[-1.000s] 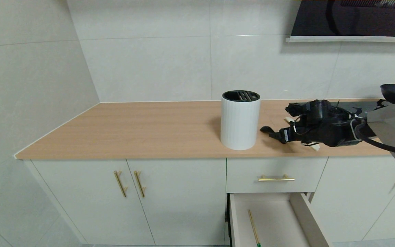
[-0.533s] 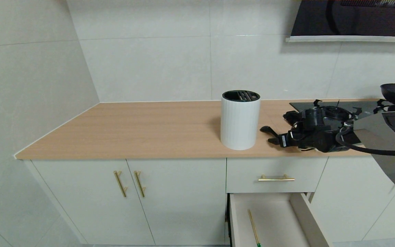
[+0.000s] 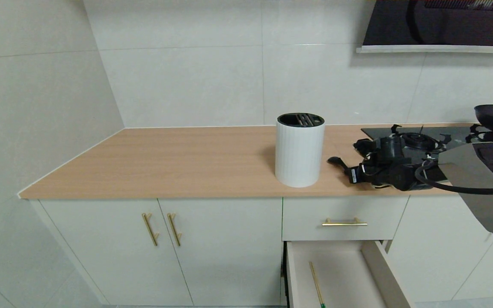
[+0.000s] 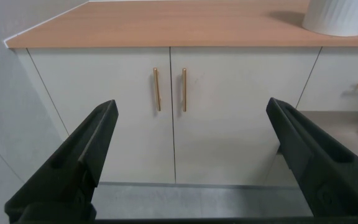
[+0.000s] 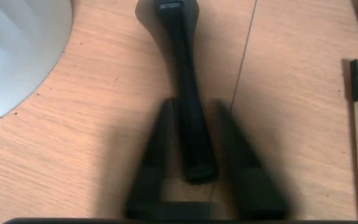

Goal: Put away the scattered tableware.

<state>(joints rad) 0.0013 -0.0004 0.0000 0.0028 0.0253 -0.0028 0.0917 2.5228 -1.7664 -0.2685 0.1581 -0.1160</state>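
Right gripper [image 5: 192, 109] has fingers [image 5: 157, 162] pinched on the black handle [image 5: 179, 50], so I'd lift level, clear of the white holder [image 5: 17, 50].

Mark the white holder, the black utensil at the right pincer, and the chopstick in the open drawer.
white holder [image 3: 299, 158], head view, front of its ribbed wall.
black utensil [image 5: 185, 118], right wrist view, middle of its handle.
chopstick [image 3: 316, 283], head view, middle of its shaft.

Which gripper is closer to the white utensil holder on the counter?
Right. The right gripper is low over the counter just beside the white utensil holder, clamped on the handle of a black utensil. The left gripper hangs open lower down, facing the cabinet doors.
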